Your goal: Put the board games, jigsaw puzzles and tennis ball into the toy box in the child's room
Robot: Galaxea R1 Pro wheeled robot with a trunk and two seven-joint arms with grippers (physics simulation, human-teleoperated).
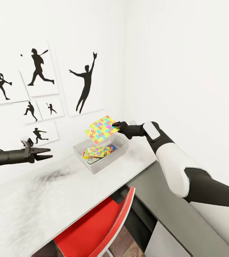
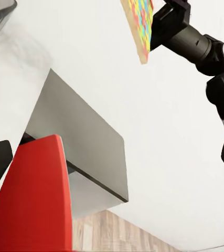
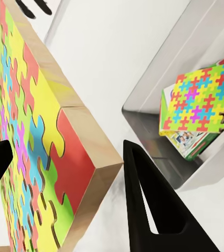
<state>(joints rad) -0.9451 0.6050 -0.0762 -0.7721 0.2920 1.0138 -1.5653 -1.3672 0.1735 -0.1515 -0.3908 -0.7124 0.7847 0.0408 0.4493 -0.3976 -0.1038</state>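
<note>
Head view shows the right gripper [image 1: 115, 125] pinching one edge of a jigsaw puzzle [image 1: 102, 129], holding the tilted sheet in the air just above the toy box [image 1: 118, 150]. That grey bin sits on the white table [image 1: 39, 200] near the corner of the room, and a second puzzle sheet [image 1: 99, 151] already lies inside it on top of other flat boxes. From the right wrist view, the held puzzle's [image 3: 43, 152] thick cardboard edge sits between the two black fingers [image 3: 153, 210], with the bin [image 3: 159, 100] and the puzzle inside it [image 3: 198, 100] beyond. Off to the left, the left gripper [image 1: 48, 153] hovers over the table with its fingers wide open and nothing between them, well apart from the bin. A red chair [image 1: 93, 228] is tucked under the table's front edge. Black sports silhouette pictures [image 1: 39, 67] hang on the white wall behind.
</note>
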